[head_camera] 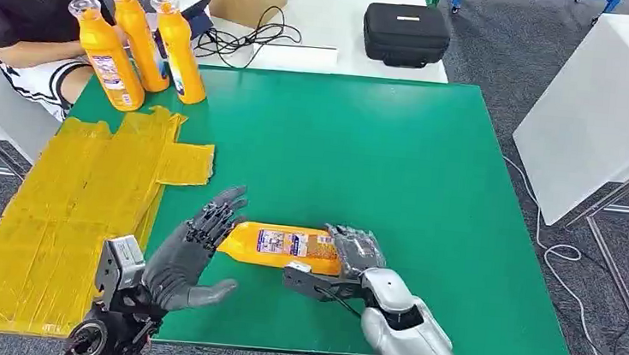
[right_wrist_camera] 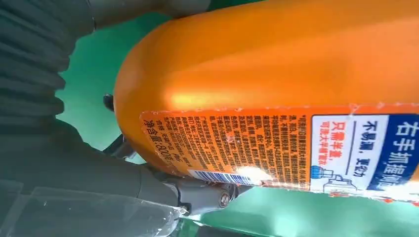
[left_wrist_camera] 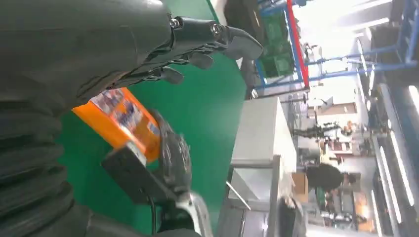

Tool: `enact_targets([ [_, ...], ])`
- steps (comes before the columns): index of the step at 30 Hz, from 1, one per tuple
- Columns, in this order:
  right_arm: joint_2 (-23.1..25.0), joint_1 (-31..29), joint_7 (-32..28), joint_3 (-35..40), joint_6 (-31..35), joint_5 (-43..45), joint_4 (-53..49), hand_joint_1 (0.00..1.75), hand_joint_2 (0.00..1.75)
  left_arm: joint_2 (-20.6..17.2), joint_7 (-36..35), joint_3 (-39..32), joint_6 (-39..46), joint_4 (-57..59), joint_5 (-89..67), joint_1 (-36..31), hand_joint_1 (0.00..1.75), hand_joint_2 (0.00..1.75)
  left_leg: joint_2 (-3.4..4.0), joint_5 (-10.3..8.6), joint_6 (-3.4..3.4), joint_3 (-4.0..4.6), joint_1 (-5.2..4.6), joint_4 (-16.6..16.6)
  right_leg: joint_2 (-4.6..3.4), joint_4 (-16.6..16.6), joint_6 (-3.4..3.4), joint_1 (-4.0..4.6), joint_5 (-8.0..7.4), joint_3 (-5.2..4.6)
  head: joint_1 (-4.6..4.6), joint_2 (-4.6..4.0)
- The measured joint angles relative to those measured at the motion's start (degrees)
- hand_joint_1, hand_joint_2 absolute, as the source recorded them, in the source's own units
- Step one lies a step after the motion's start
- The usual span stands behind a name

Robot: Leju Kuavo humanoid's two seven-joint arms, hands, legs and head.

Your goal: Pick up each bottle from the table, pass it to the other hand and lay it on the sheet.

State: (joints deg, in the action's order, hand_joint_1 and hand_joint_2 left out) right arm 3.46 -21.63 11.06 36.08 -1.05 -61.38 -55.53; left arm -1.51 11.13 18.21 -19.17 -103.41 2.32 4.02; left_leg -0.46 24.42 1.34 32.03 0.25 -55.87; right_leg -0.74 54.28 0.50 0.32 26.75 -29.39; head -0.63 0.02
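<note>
Orange plastic bottle (head_camera: 284, 245) with a printed label lies on its side above the green worktop (head_camera: 397, 176), long axis running left to right, its neck end toward the left hand (head_camera: 188, 257) and hidden behind those spread fingers (head_camera: 215, 213). The right hand (head_camera: 354, 254) grips the base end, fingers wrapped round it. Three upright orange bottles (head_camera: 142, 42) stand at the far left corner, beside the yellow plastic sheet (head_camera: 68, 207). A person's arm (head_camera: 34, 50) is partly cut off there.
</note>
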Motion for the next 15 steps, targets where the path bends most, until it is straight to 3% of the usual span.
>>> enact_targets([
  [15, -4.35, 9.28, 2.12, -0.24, 0.53, -2.23, -12.57, 1.75, 1.75, -0.13, -0.33, -1.09, 0.63, 0.0, -0.17, 2.07, 0.0, 1.75, 0.0, 0.01, 0.0, -0.17, 0.0, 0.01, 0.0, -0.01, 0.0, 0.0, 0.0, 0.17, 0.0, 0.0],
])
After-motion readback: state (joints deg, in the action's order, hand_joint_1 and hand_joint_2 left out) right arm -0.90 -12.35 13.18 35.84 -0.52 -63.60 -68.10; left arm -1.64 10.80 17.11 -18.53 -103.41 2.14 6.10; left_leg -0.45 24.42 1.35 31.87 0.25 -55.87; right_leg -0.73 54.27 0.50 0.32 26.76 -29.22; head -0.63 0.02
